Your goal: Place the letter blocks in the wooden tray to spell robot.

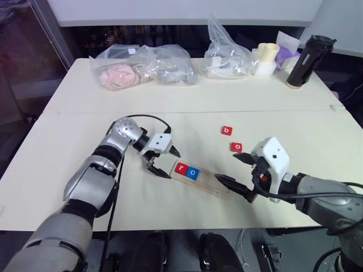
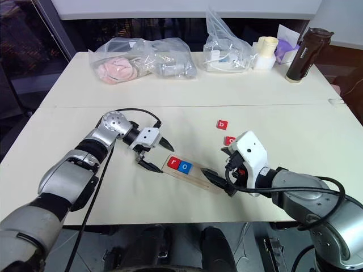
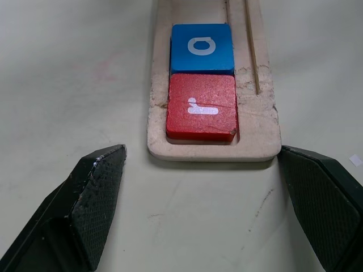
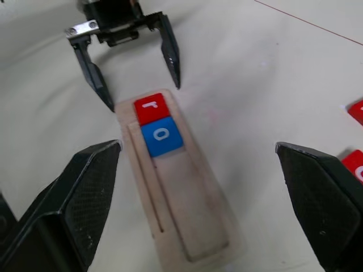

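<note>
The wooden tray (image 1: 199,178) lies on the surface (image 1: 85,107) with 2 blocks at its left end: red r (image 1: 181,168), then blue o (image 1: 193,172). Red b (image 1: 226,131) and red o (image 1: 236,147) sit loose nearby. Left claw (image 1: 165,162) and right claw (image 1: 238,173) gape empty at the tray's ends.

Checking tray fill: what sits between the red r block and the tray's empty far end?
One blue o block, touching the red r block; beyond it the light-wood tray is bare, per the right wrist view.

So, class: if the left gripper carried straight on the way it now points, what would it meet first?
Probably the near end of the wooden tray. The left gripper, jaws open, faces that end, with the red r block just behind the rim. It angles downward, so it might touch the table first.
</note>
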